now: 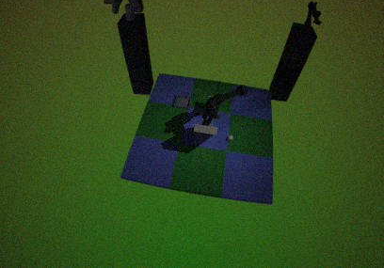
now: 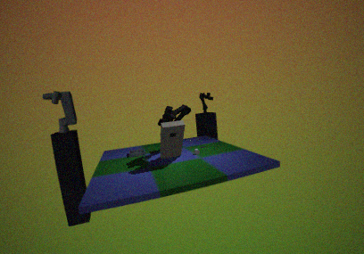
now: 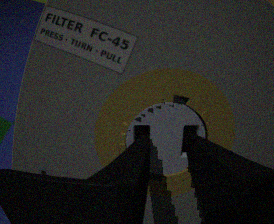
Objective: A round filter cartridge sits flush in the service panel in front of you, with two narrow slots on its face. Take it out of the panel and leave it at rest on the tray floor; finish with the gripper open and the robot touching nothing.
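Dim greenish light covers the checkered bench (image 1: 198,173), where at the wrist view's centre the claw (image 3: 165,137) stands partly apart, fingertips at the round filter cartridge (image 3: 166,123) seated in the grey service panel (image 3: 75,116).

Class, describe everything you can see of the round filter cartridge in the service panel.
The filter cartridge shows in the wrist view as a pale grey-white disc with small dark marks along its upper rim. It sits in the grey service panel, ringed by a dull yellow band, below the label reading FILTER FC-45. The pincer faces it, and its two dark fingers overlap the disc's face, hiding the slots; whether the tips have entered them cannot be told. In the other views it is too small to make out.
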`<action>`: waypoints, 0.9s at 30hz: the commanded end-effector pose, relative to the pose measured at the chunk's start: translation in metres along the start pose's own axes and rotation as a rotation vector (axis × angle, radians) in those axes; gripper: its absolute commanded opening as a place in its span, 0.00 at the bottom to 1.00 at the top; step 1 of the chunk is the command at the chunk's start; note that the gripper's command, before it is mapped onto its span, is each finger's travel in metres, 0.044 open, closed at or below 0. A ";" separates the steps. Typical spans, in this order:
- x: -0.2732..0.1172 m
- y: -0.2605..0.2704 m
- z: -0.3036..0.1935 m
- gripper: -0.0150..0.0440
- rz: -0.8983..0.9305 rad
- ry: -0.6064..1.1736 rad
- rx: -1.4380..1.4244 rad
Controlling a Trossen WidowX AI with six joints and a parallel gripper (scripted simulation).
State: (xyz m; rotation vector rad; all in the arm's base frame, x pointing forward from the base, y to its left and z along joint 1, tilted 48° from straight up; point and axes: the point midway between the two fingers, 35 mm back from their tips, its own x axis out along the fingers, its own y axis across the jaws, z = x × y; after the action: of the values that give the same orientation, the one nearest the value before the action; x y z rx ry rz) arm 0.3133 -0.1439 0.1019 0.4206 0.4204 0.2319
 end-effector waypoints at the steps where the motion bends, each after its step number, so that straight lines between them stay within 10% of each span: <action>1: 0.003 0.000 -0.001 0.43 -0.001 0.002 0.005; 27: 0.014 0.000 -0.001 0.43 -0.001 0.002 0.005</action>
State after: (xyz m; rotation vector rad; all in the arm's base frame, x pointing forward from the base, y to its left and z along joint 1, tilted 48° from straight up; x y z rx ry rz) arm 0.3228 -0.1412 0.0988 0.4225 0.4157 0.2332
